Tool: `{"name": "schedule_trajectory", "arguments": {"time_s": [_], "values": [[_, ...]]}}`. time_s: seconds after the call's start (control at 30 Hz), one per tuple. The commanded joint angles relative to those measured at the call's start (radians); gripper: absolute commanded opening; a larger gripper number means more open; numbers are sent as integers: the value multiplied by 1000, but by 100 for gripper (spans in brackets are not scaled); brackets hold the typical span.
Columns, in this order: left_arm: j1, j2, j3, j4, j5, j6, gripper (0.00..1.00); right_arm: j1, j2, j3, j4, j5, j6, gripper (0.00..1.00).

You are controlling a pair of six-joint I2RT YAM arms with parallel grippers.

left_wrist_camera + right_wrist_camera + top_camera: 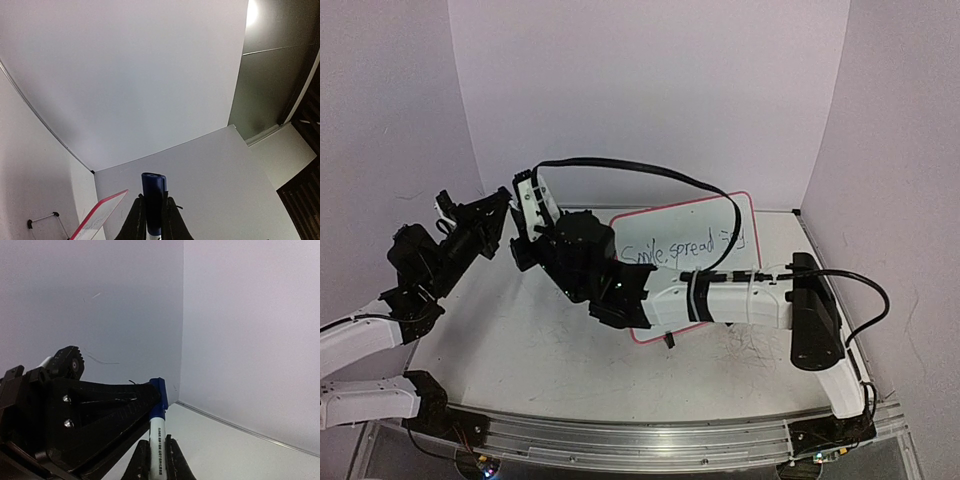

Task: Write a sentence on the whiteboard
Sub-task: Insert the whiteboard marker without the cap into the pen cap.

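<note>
The whiteboard is seen standing on the desk, right of centre toward 2 o'clock in the top view. It is tilted back, with one black clip foot visible at its lower rim. The sentence is read in thin blue script across the middle of the board, and its last word is partly crossed by a black cable. The lower part of the board is covered by the right forearm.

Both grippers are found raised at 10 o'clock, close together and well clear of the board. The jaws of the left gripper are pressed onto a blue cap. The jaws of the right gripper are pinched on a marker by its white barrel, blue end outward. Whether the cap is seated on the marker cannot be told.
</note>
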Motion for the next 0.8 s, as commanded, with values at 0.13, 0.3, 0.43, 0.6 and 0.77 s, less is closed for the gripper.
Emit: {"name": "schedule_trajectory", "arguments": {"time_s": [0.13,0.3,0.43,0.6,0.77], "values": [[-106,22,24,-127,285,1,0,-31,-100,-148,21,29,-15,3],[-99,48,135,-370,168,91,0,-31,-233,-306,-34,2,128,42],[-89,74,250,-632,-9,186,0,-31,-390,-506,-83,-31,262,67],[-81,123,252,-731,-54,272,0,-31,-620,-740,-126,-80,354,88],[-69,195,190,-769,-69,345,0,-31,-846,-919,-232,-47,402,98]]}}
